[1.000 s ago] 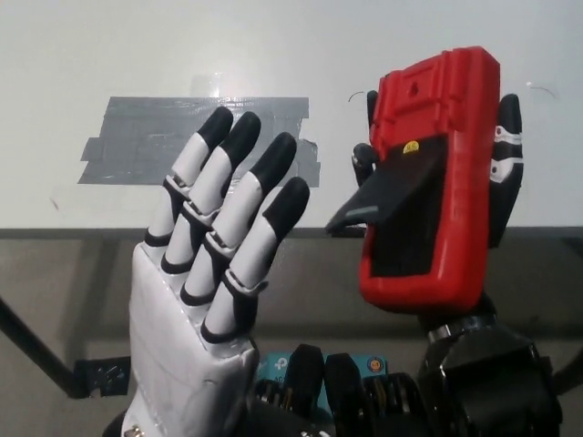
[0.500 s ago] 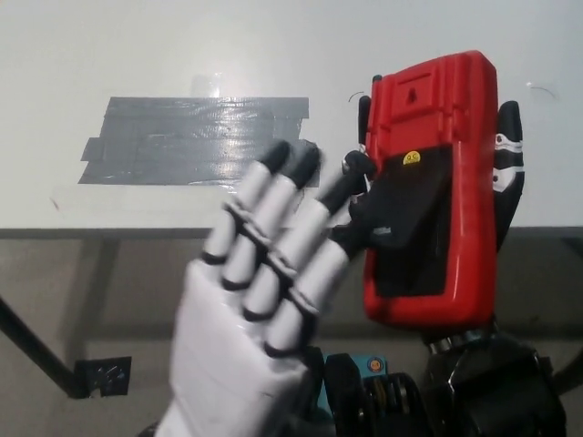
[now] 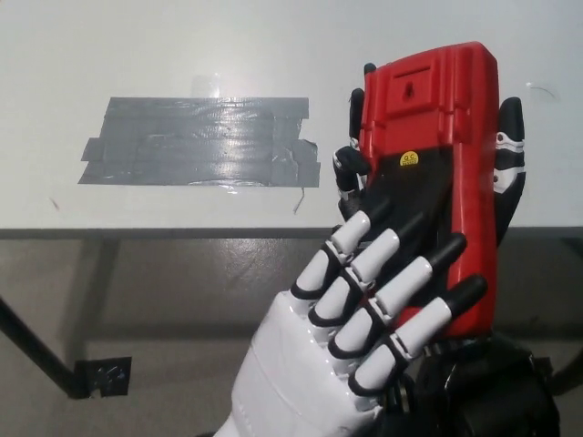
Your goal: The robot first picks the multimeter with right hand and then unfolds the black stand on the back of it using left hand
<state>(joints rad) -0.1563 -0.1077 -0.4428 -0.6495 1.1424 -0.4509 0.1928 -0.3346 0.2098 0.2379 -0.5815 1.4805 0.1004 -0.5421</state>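
Right hand (image 3: 503, 155), black, grips the red multimeter (image 3: 433, 173) and holds it upright in the air above the near edge of the white table (image 3: 137, 45), back side facing the camera. Black fingers wrap both sides of the case: fingertips show along the left edge, another finger along the right edge.

Left hand (image 3: 364, 319), white with black fingertips, comes up from the bottom middle with its fingers apart and extended, holding nothing. Its fingertips (image 3: 453, 246) lie across the lower back of the multimeter, over the black stand (image 3: 410, 209). The stand looks flat against the case, but the white fingers cover much of it, so exact contact is hard to tell.

A yellow round sticker (image 3: 409, 157) sits on the back of the multimeter, just above the stand.

On the table, a patch of grey tape strips (image 3: 200, 141) lies to the left of the multimeter, well apart from both hands.
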